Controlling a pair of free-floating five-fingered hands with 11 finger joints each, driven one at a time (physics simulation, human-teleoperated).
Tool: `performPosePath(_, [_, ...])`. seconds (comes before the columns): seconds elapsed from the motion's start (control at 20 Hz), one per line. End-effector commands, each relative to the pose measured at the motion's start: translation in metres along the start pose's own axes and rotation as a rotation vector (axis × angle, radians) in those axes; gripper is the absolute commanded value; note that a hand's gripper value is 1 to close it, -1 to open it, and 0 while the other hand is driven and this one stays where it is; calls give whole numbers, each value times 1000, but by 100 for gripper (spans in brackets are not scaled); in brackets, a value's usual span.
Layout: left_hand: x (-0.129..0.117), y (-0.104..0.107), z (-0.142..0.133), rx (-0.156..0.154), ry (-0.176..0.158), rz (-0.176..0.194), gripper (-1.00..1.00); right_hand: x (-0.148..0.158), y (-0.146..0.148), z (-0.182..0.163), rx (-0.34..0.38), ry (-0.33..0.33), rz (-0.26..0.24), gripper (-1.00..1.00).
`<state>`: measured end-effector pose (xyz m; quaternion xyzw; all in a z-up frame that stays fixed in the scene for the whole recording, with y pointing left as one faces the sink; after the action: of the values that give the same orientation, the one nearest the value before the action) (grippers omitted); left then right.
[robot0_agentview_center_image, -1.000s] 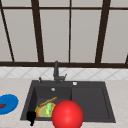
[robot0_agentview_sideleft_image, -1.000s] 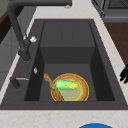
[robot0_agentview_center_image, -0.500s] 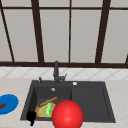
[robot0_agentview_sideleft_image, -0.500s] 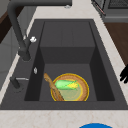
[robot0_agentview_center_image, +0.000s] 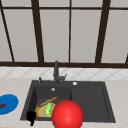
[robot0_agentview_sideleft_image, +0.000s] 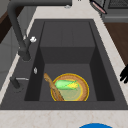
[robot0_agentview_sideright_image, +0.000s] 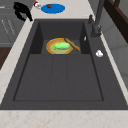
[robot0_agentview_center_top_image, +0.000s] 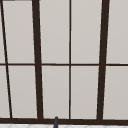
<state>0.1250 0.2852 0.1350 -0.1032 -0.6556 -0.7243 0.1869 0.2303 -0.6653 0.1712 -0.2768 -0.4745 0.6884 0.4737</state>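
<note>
- At the front-left corner of the dark grey rectangular sink (robot0_agentview_center_image: 105, 100), a black hand (robot0_agentview_center_image: 31, 117) hangs over the front rim in the front view; being at the picture's left, it is the left hand.
- Its fingers point downward and look loosely curled, and nothing is held in them; it shows again over the counter beside the sink in the right side view (robot0_agentview_sideright_image: 22, 10) and at the edge of the left side view (robot0_agentview_sideleft_image: 124, 73).
- Nearest to that hand, down in the deep left basin, lies a round yellow-rimmed plate (robot0_agentview_center_image: 39, 112), seen from the side views too (robot0_agentview_sideleft_image: 83, 87) (robot0_agentview_sideright_image: 50, 46).
- On the plate lies a green corn cob with a yellow tip (robot0_agentview_sideleft_image: 65, 85), flat and lengthwise across the dish (robot0_agentview_sideright_image: 62, 45) (robot0_agentview_center_image: 48, 108).
- A brown wooden spoon (robot0_agentview_sideleft_image: 52, 87) leans across the plate's edge nearest the tap, its handle slanting up toward the basin wall (robot0_agentview_sideright_image: 72, 44) (robot0_agentview_center_image: 47, 101).
- A large glossy red sphere (robot0_agentview_center_image: 67, 114) sits low in the front view, in front of the sink's front rim, just to the right of the plate.
- A dark metal tap (robot0_agentview_center_image: 56, 72) stands behind the basin; a small white knob (robot0_agentview_sideleft_image: 32, 39) sits near its base.
- Left of the sink, on the pale counter, rests a flat blue round plate (robot0_agentview_center_image: 7, 103) with a small dark red bit (robot0_agentview_sideright_image: 49, 5) on it.
- Behind everything, a dark-framed window (robot0_agentview_center_top_image: 37, 62) spans the wall.
</note>
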Motion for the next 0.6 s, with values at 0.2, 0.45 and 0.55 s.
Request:
performPosePath(0.2, [0, 0, 0, 0, 0, 0, 0, -4, -18, -50, -29, 55, 19, -100])
performPosePath(0.45, [0, 0, 0, 0, 0, 0, 0, -9, -10, -59, -75, 6, 59, -100])
performPosePath(0.55, [0, 0, 0, 0, 0, 0, 0, -19, -3, -52, -115, 2, 65, -100])
